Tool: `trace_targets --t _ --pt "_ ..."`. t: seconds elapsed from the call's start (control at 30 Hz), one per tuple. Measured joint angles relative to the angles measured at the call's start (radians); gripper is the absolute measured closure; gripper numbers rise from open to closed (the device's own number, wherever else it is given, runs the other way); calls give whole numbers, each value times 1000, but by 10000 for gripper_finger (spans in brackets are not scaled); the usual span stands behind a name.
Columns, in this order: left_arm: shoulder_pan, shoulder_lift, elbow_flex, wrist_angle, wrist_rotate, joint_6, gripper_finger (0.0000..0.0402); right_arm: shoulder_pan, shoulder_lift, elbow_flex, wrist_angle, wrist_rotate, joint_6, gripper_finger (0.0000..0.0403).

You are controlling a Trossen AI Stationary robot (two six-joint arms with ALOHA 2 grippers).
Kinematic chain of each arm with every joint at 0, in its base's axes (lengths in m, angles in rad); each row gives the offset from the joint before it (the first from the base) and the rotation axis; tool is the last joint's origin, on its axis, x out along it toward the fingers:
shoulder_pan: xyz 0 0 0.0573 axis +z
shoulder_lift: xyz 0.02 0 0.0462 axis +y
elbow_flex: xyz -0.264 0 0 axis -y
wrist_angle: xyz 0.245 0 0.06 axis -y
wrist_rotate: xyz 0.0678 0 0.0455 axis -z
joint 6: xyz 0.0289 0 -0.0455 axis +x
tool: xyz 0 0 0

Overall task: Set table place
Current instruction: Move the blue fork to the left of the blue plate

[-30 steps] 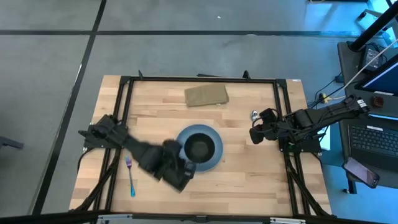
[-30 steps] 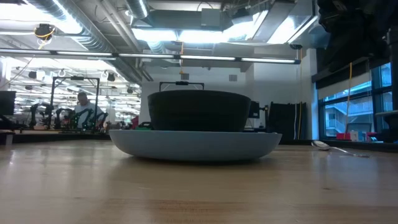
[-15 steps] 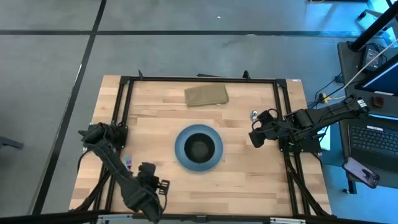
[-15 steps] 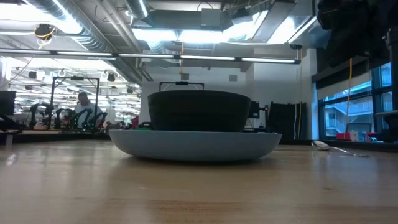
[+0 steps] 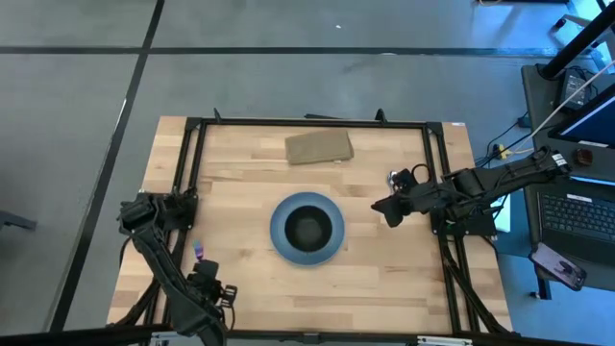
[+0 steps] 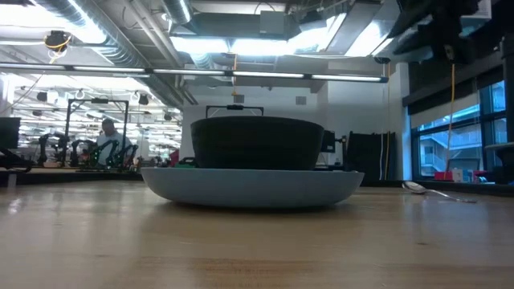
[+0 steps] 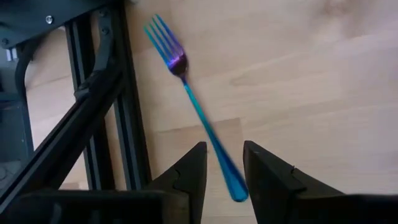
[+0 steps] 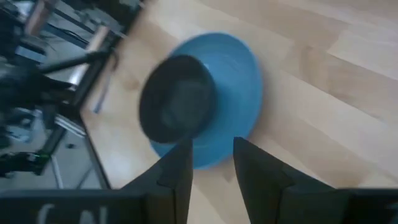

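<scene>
A pale blue plate [image 5: 281, 216] lies mid-table with a small black bowl [image 5: 307, 229] standing in it; both also show in the low view, plate [image 6: 253, 186] and bowl [image 6: 257, 143]. A blue-handled fork [image 7: 198, 112] with purple tines lies flat near the table's left frame. My left gripper [image 7: 224, 152] hovers open over the fork's handle end, one finger on either side. A silver spoon [image 5: 392, 179] lies at the right. My right gripper [image 5: 377, 207] is open and empty, right of the plate and pointing at it.
A tan folded cloth [image 5: 319, 146] lies near the far edge. The black frame rail [image 7: 127, 106] runs close beside the fork. Bare wood lies between the plate and the near edge. A person shows far off in the room behind [image 6: 107, 140].
My left gripper has swung away from the plate's near-left side toward the table's near left corner and now stands over the fork's handle end. My right gripper has shifted a little toward the plate. Plate, bowl, fork and spoon have stayed in place.
</scene>
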Motion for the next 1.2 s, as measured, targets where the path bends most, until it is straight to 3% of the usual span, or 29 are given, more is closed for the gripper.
trace_targets --t 0.3,0.5,0.7,0.83,1.2 --pt "-31 -13 -124 314 74 -80 324 0 0 0 137 3 -26 285" --pt "-30 -19 -180 219 79 -86 316 0 1 0 223 4 -84 285" --pt "-31 -99 -337 391 67 -97 313 0 1 0 234 4 -101 285" --pt "-25 -116 -406 401 78 -97 319 0 1 0 233 4 -101 285" --pt "-4 -129 -468 465 59 -90 317 -30 1 0 232 4 -108 285"
